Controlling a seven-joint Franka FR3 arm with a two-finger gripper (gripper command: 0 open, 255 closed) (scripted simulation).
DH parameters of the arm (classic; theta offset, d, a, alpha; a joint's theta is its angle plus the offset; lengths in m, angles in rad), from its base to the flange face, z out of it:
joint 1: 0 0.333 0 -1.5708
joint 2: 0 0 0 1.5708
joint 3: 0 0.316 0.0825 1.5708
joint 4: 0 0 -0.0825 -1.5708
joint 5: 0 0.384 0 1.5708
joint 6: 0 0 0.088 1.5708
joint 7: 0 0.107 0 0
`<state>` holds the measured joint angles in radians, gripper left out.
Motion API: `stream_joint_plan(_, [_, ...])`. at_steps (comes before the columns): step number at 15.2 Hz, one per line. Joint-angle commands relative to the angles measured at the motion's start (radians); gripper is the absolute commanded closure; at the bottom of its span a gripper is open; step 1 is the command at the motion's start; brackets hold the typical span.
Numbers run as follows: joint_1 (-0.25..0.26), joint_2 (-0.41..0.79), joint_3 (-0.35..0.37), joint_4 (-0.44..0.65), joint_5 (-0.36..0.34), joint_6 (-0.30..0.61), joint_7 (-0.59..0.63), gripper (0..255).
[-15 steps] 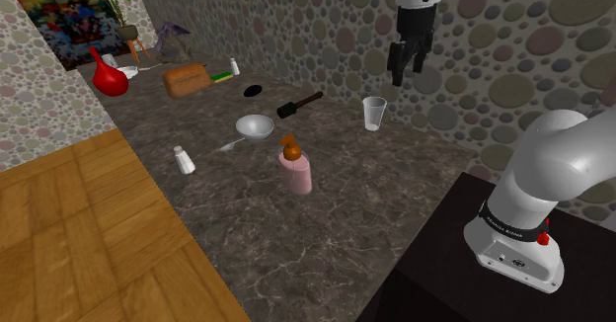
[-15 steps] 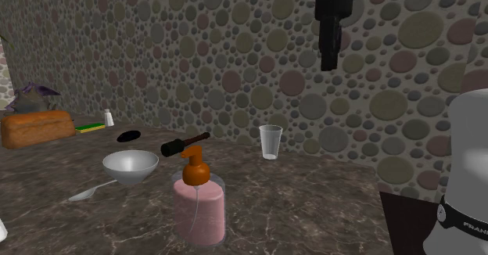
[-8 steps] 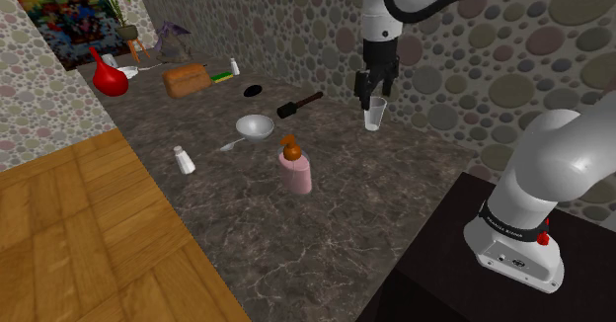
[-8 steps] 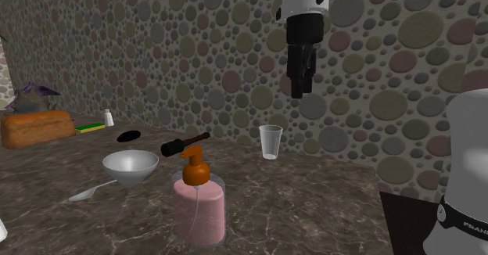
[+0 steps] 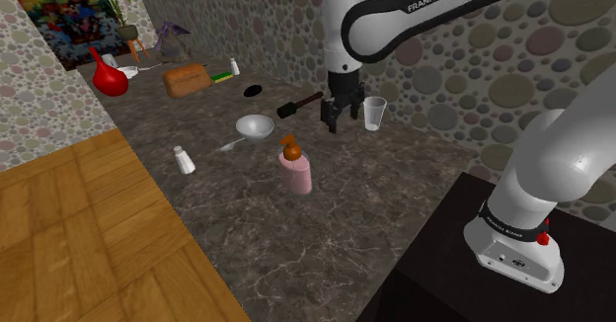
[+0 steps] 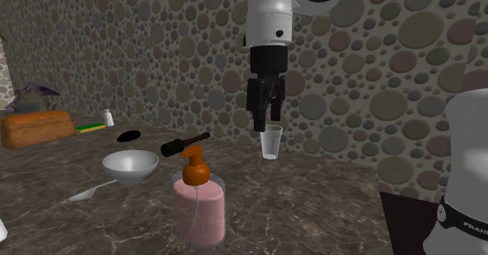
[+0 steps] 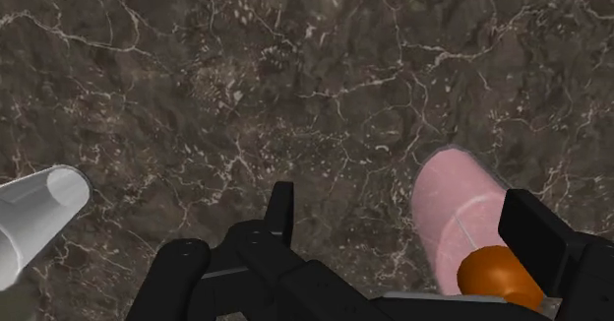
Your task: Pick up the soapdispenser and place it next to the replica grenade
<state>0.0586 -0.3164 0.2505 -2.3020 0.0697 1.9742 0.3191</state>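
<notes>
Soap dispenser [image 5: 295, 167]: pink body, orange pump, upright on the marble counter [image 5: 346, 201], long axis vertical. It sits below the pincer [image 5: 334, 124], off its midline toward one finger, untouched. Pincer fingers apart, empty, pointing down. Clear cup [image 5: 373, 113] just beside, opposite side. Stick grenade [image 5: 299, 104] near. Likely needs a sideways shift before descending.

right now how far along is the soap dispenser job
Done: nothing; the pink soap dispenser stands on the dark counter, apart from the replica grenade. In hand: the tool hangs open and empty near the clear cup. Left: grasp the dispenser, lift it, set it by the grenade.
</notes>
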Motion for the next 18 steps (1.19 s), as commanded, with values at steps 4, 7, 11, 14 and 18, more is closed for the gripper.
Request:
stream_joint_plan(4, [0.014, 0.175, 0.054, 0.075, -0.025, 0.105, 0.075, 0])
stream_joint_plan(7, [0.025, 0.285, 0.078, 0.134, -0.056, 0.156, 0.122, 0])
stream_joint_plan(11, [0.048, 0.425, 0.097, 0.223, -0.107, 0.204, 0.184, 0])
stream_joint_plan(14, [0.051, 0.446, 0.095, 0.205, -0.117, 0.241, 0.19, 0])
stream_joint_plan(18, [0.054, 0.476, 0.092, 0.184, -0.131, 0.291, 0.2, 0])
